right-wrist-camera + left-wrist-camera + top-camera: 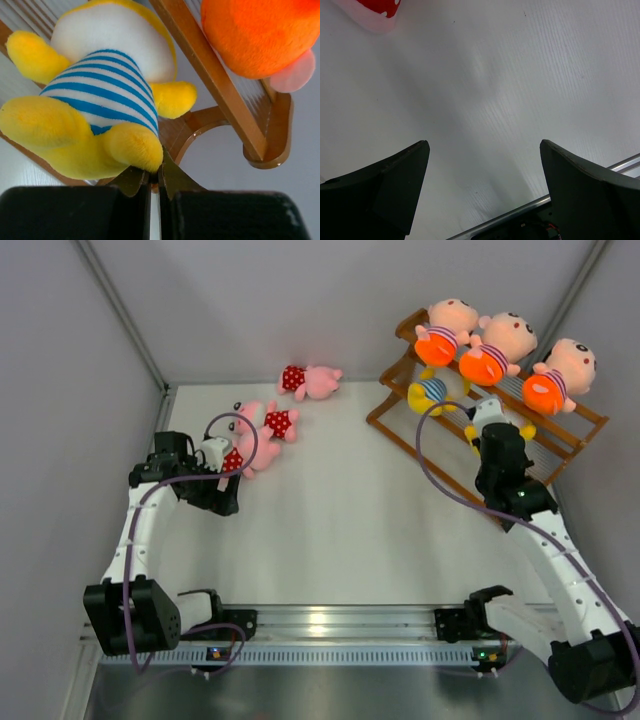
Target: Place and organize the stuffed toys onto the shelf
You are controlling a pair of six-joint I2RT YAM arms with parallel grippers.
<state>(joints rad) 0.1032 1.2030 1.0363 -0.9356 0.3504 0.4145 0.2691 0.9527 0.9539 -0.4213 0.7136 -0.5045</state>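
Overhead, the shelf [570,440] is seen at the far right, its top tier filled by three peach-headed dolls [495,345]. A first yellow doll [430,392] lies at the left of the middle tier. The right gripper [490,420] is placed over a second yellow doll [524,430] beside it. Three pink dolls [268,422] lie on the table [380,530] at the far left, next to the left gripper [228,462].

In the left wrist view, the jaws are spread wide over bare table, and only a pink doll's corner [375,12] is seen.

In the right wrist view, the jaws are pressed together at the second yellow doll's foot [132,145]. Whether plush is pinched cannot be told. The doll should be seated squarely against the rail [220,85], and a straight withdrawal is advised.
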